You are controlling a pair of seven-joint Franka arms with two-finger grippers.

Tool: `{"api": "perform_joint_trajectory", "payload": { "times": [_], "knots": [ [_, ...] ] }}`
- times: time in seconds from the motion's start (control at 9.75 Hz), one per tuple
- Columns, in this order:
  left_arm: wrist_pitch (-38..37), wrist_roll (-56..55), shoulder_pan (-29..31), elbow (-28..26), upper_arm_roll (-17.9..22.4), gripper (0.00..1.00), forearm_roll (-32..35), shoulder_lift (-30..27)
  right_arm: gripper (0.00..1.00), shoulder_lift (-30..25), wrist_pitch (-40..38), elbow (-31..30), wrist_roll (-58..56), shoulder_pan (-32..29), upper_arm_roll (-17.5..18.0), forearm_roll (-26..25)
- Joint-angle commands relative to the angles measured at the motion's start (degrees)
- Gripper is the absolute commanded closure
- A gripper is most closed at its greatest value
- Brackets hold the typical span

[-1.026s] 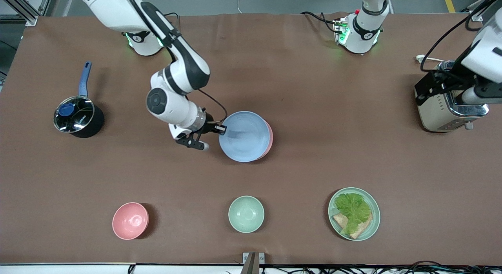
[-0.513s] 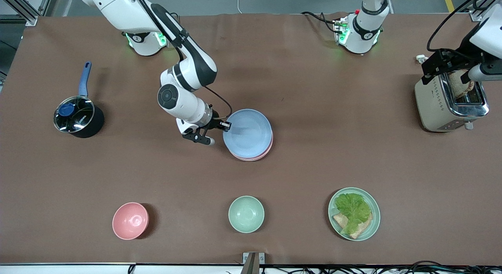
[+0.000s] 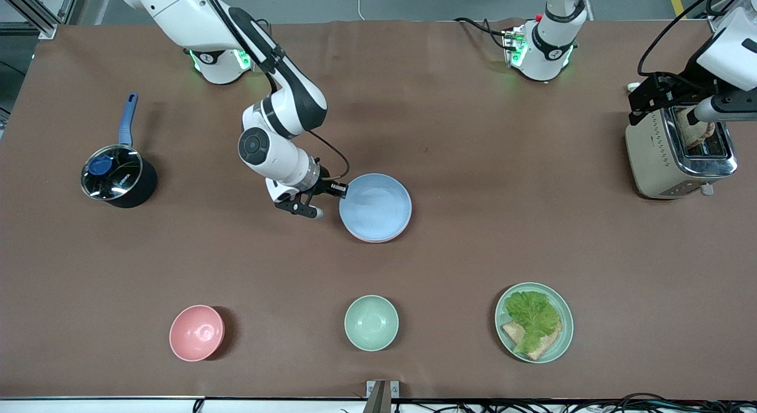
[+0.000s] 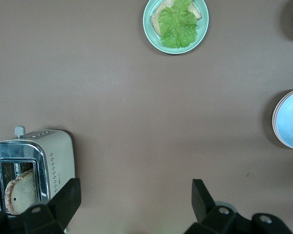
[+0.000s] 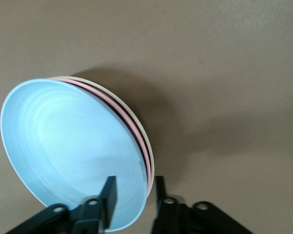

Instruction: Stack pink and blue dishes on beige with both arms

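Note:
The light blue plate (image 3: pixel 375 206) lies flat on top of a stack at the table's middle. Under it show the rims of the pink plate (image 5: pixel 135 132) and the beige plate (image 5: pixel 142 132). My right gripper (image 5: pixel 135 192) is low at the stack's edge toward the right arm's end. It is open, one finger over the blue plate (image 5: pixel 63 141) and the other outside the rims. My left gripper (image 4: pixel 135 200) hangs open and empty over the toaster at the left arm's end of the table.
A toaster (image 3: pixel 680 158) holds a bread slice. A lidded pot (image 3: pixel 118 176) stands toward the right arm's end. Nearer the front camera sit a pink bowl (image 3: pixel 196 332), a mint bowl (image 3: pixel 371 322) and a mint plate with lettuce and bread (image 3: pixel 534 322).
The blue plate, held tilted over the pink one, has come down flat onto the stack. The right gripper moved a few centimetres in the last half second. The left gripper shifted over the toaster.

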Motion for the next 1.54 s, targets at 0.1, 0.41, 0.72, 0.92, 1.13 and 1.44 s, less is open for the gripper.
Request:
{"api": "perform_joint_trajectory", "payload": {
  "times": [0.1, 0.41, 0.72, 0.92, 1.13, 1.44],
  "knots": [
    [-1.61, 3.15, 0.17, -0.35, 0.59, 0.00, 0.16, 0.65, 0.00, -10.00, -9.62, 0.43, 1.12, -4.58, -0.70, -9.07],
    [-1.70, 4.05, 0.26, 1.07, 0.68, 0.00, 0.34, 1.89, 0.00, -21.17, -28.25, 4.45, 1.21, -11.78, -0.62, -24.05],
    [-1.78, 4.31, 0.52, 1.95, 0.95, 0.00, -0.63, 1.71, 0.00, -23.83, -44.45, 16.66, -4.63, -14.26, -9.02, -29.17],
    [-2.05, 4.22, 0.61, 1.86, 1.03, 0.00, -0.63, 1.71, 0.00, -27.50, -46.59, 17.84, -12.73, -14.26, -15.71, -28.30],
    [-2.57, 4.22, 0.69, 2.04, 1.47, 0.00, -0.63, 1.53, 0.00, -29.63, -52.19, 19.75, -20.81, -17.05, -17.41, -26.65],
    [-2.58, 5.36, 0.70, 2.04, 2.00, 0.00, -0.36, 1.88, 0.00, -28.24, -59.78, 28.80, -27.36, -21.03, -18.02, -19.84]
  ]
}}
